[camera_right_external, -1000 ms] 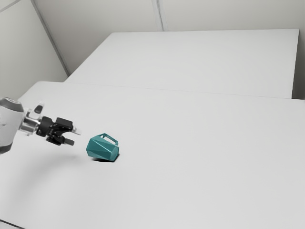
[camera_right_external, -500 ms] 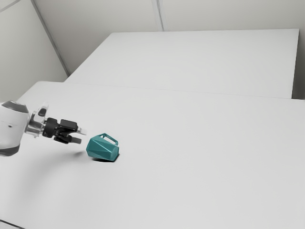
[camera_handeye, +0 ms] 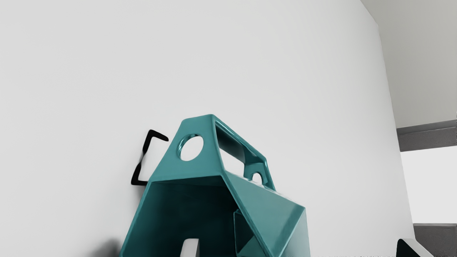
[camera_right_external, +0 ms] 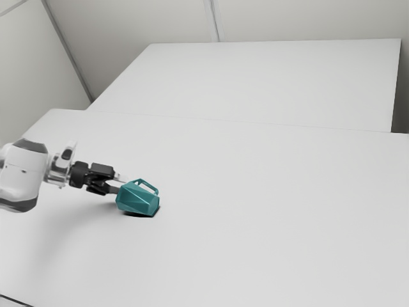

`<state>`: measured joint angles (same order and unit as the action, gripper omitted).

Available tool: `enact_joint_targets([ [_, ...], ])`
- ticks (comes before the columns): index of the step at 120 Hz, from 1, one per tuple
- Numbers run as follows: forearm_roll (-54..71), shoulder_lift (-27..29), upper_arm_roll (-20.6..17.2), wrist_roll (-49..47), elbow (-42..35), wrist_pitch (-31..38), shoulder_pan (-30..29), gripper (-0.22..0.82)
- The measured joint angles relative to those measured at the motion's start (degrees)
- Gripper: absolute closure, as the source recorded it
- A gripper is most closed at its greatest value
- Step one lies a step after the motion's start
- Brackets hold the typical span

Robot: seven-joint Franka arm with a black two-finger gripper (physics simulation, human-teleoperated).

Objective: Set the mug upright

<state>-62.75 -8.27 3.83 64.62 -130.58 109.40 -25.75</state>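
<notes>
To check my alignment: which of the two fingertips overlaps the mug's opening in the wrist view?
The pale fingertip seen against the dark inside of the mug; the other fingertip stands outside the mug's outline.

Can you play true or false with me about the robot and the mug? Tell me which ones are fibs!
1. The mug is lying on its side on the table. True.
2. The mug is bright red. False: it is teal, a bluish green.
3. The mug's open end faces away from the gripper. False: it faces toward the gripper.
4. The gripper's fingers are apart. True.
5. The handle has a round hole in it. True.
6. The mug is up in the air. False: it is down on the table.
</notes>
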Motion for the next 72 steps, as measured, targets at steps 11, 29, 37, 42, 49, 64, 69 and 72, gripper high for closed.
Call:
enact_joint_targets([
  [11,-0.17,-0.61,-0.53,0.12,0.01,0.01,-0.02,0.00],
  [29,-0.54,-0.85,-1.61,0.28,0.04,0.09,0.02,0.00],
  [37,-0.61,-0.89,-2.09,0.34,0.04,0.15,0.08,0.00],
  [42,-0.64,-0.90,-2.38,0.37,0.04,0.21,0.06,0.00],
  [49,-0.77,-0.91,-2.77,0.40,0.04,0.31,0.10,0.02],
  [64,-0.97,-0.91,-3.01,0.47,0.04,0.46,0.10,0.16],
  [69,-1.02,-0.91,-3.02,0.48,0.04,0.49,0.09,0.22],
  [72,-1.03,-0.91,-3.03,0.47,0.04,0.51,0.09,0.26],
])
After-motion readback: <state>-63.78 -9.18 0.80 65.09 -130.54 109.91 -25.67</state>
